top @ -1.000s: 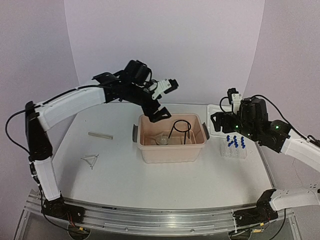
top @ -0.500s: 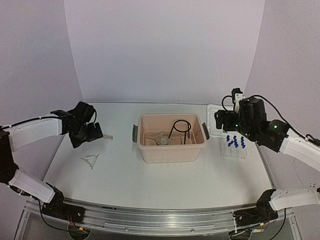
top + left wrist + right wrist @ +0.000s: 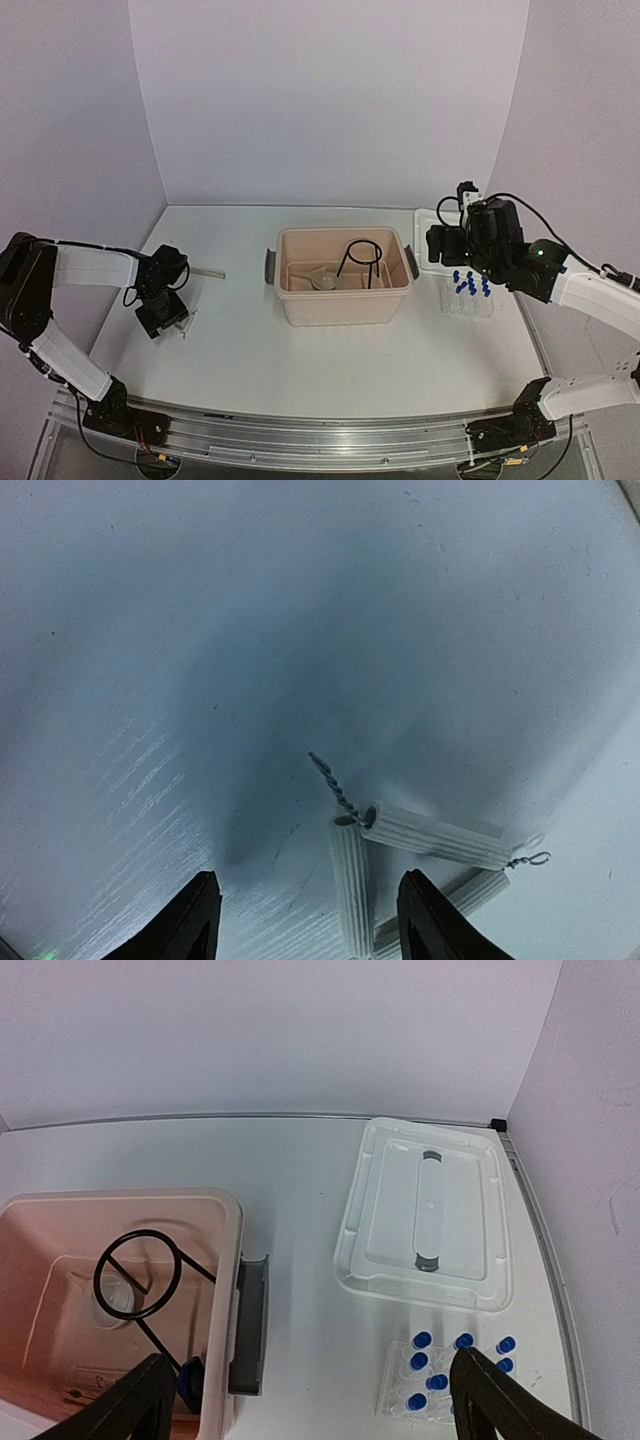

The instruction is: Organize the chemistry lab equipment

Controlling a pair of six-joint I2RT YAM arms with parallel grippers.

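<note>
Down at the left side of the table [image 3: 300, 370], my left gripper [image 3: 308, 888] hung low over the surface with its fingers parted and nothing between them gripped. The clay triangle, a bundle of pale ribbed sticks joined by twisted wire, lay flat on the table just ahead of those fingers, one stick reaching into the gap without touching either side. A pale rod [image 3: 200, 270] lay on the table a little farther back, apart from the clay triangle. My right gripper [image 3: 310, 1360] hovered high with its jaws spread wide and empty, looking down past the right end of the beige tub [image 3: 340, 300]. Inside that tub stood the black wire ring stand [image 3: 140, 1233], with the clear funnel [image 3: 322, 279] beside it on the tub floor. To the right of the tub, the clear tube rack [image 3: 470, 303] sat on the table holding the blue-capped tubes [image 3: 438, 1381], and the white lid [image 3: 425, 1210] lay flat just behind the rack.
</note>
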